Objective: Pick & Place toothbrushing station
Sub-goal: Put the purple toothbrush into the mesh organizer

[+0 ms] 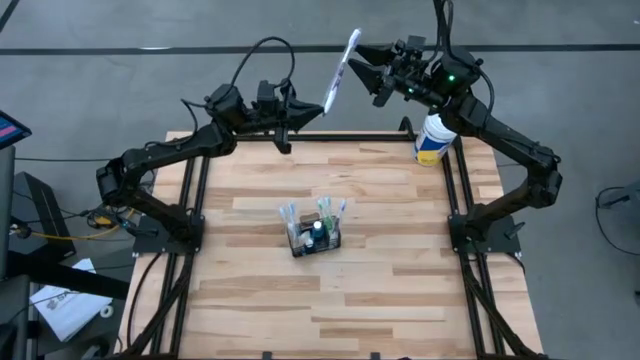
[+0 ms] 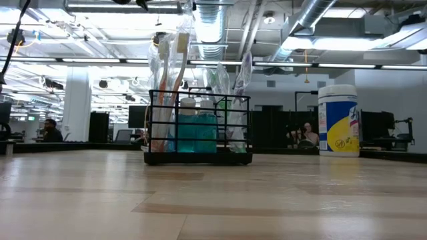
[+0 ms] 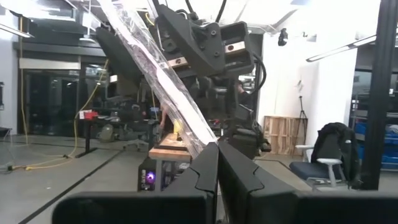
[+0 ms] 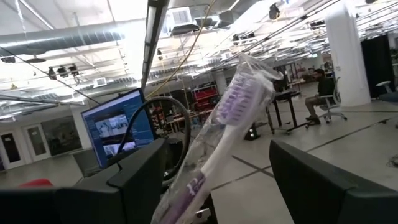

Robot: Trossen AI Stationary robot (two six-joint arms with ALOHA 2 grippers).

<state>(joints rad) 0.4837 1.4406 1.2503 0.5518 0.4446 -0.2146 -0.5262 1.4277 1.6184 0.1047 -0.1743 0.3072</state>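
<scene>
Two claws beyond table's far edge, left claw (image 1: 318, 108) clamping wrapped toothbrush (image 1: 340, 72), right claw (image 1: 368, 68) apart, basket (image 1: 315, 238) mid-table.

Black wire-mesh toothbrushing station (image 1: 316, 237) is seen upright at frame ctr – filled w/ wrapped brushes, teal bottle.

Lighting: even and bright, from ceiling strip lights (image 2: 347, 65) overhead. Worktop (image 1: 380, 290): soft, faint shadows only; low view shows a pale sheen along its planks. Glare: ceiling fixtures burn white in both wrist views; plastic wrapper (image 3: 165, 81) glints. Focus: near dark fingers (image 4: 134, 177) blurred; background sharp.
</scene>
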